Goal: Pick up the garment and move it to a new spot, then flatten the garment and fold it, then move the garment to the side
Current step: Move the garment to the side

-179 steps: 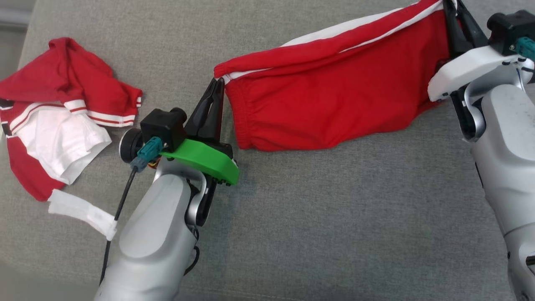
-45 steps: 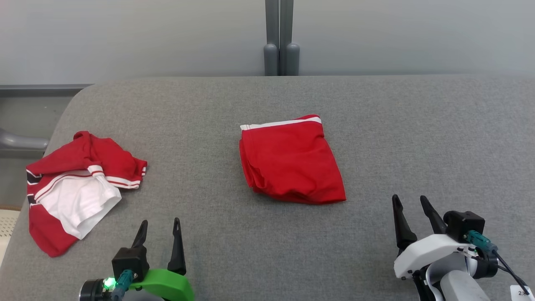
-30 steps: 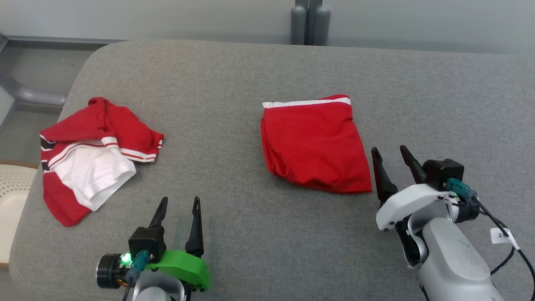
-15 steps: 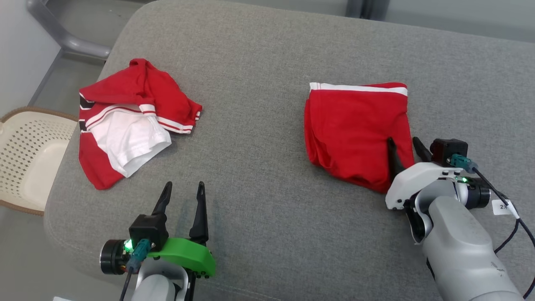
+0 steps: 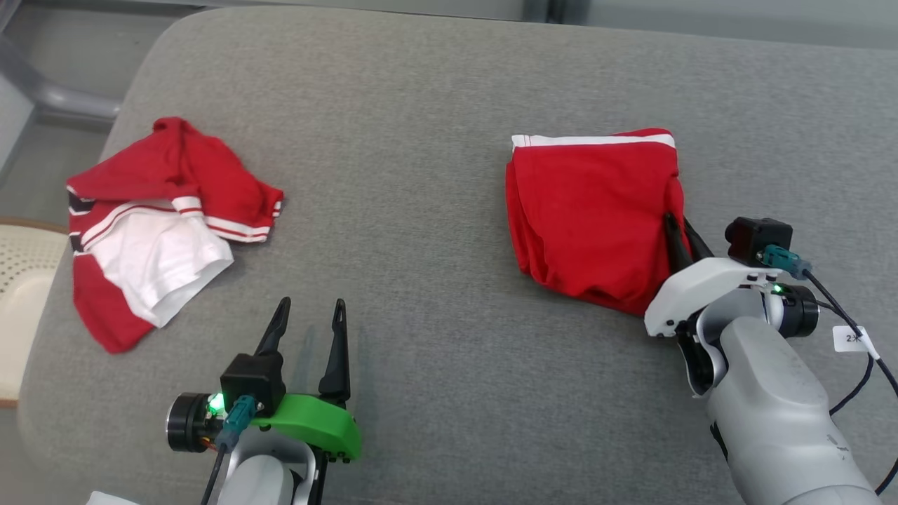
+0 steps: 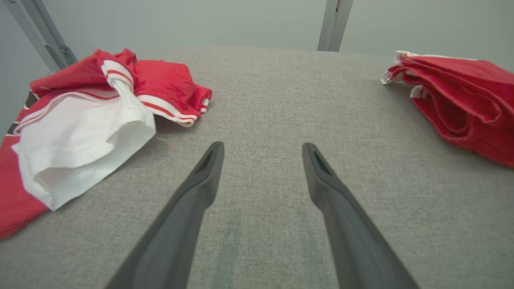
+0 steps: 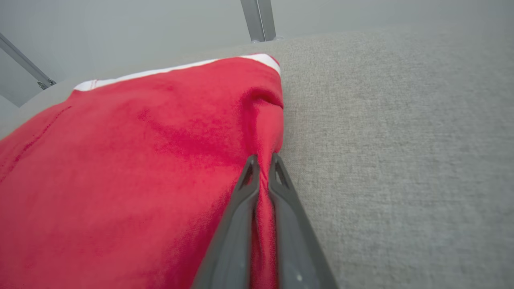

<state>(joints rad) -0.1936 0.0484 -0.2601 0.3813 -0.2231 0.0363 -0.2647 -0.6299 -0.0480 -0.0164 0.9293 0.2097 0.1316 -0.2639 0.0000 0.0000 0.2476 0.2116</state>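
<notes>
Jaws of right gripper (image 7: 263, 160) nearly shut, pinching a ridge of the folded red shorts (image 5: 589, 210) at their right edge; shorts lie right of centre on the grey cushion (image 5: 421, 175). Left gripper (image 6: 261, 148) spread wide, empty, apart from the crumpled red-and-white shirt (image 5: 154, 224). Judged step: move aside. Catch all layers and carry low and level, else the fold may spill.

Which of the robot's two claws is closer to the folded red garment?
Right. The right gripper pinches the right edge of the folded red garment; the left gripper is open over the grey surface, well apart to its left.
</notes>
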